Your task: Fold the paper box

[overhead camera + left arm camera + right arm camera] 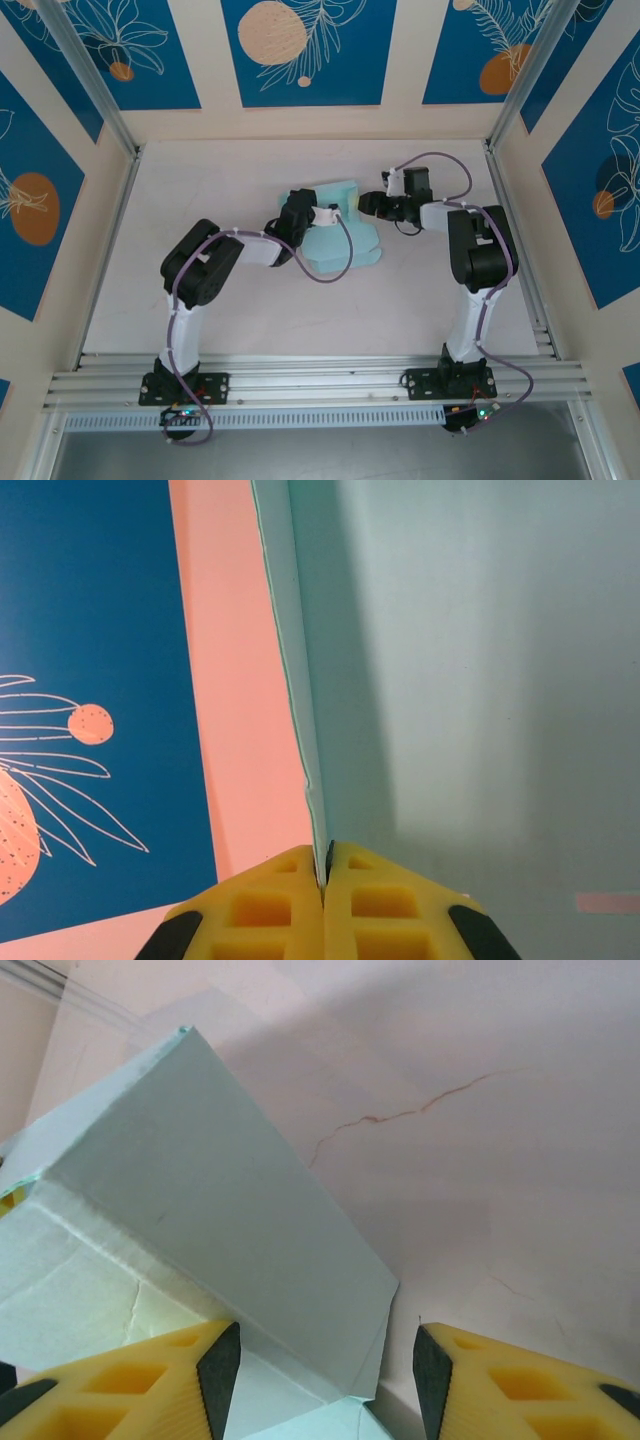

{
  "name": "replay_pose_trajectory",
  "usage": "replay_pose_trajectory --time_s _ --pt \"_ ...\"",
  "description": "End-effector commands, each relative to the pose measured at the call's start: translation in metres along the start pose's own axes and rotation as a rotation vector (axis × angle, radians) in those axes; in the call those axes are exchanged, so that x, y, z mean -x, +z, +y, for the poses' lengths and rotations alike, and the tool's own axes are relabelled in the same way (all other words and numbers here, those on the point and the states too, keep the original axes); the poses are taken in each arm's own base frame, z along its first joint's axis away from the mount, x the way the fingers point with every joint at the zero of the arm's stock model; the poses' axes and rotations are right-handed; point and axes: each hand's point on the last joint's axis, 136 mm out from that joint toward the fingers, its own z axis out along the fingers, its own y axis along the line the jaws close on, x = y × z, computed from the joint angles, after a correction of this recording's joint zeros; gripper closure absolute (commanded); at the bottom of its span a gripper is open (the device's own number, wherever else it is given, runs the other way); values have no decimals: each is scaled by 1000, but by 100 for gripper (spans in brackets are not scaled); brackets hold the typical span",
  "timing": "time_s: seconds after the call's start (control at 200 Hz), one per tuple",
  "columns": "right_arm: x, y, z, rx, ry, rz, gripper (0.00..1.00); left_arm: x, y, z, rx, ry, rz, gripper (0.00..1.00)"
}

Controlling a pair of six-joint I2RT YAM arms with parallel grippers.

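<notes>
On the pale table between blue leaf-print panels, left claw pinches the paper box, right claw released.

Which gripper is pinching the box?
The left gripper: its jaws are shut on an edge of the box. The right gripper stands open, gripping nothing.

paper box partly covered, perhaps half folded

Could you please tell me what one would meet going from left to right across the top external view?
left arm's base → paper box → right arm's base
</notes>
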Motion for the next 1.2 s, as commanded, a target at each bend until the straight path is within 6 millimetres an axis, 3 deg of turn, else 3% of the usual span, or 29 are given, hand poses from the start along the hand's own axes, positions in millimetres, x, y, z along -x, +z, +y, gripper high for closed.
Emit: replay_pose_trajectory --time_s 0.0,0.375,0.61,0.845,1.055,1.195 --pt "-4 4 33 53 -105 30 45 19 -4 -37 -129 51 -84 100" --pt "-11 8 39 44 -167 49 46 17 -6 -35 -147 43 -94 100" --pt "8 10 14 -119 -133 1 47 17 -9 -34 -146 43 -101 100" --pt "19 18 13 -145 -149 -9 47 18 -11 -33 -154 35 -113 100" --pt "20 20 5 -201 -140 -1 61 17 -12 -30 -172 -5 -116 100" --pt "13 18 2 -245 -138 15 65 16 -11 -28 -176 -11 -110 100"
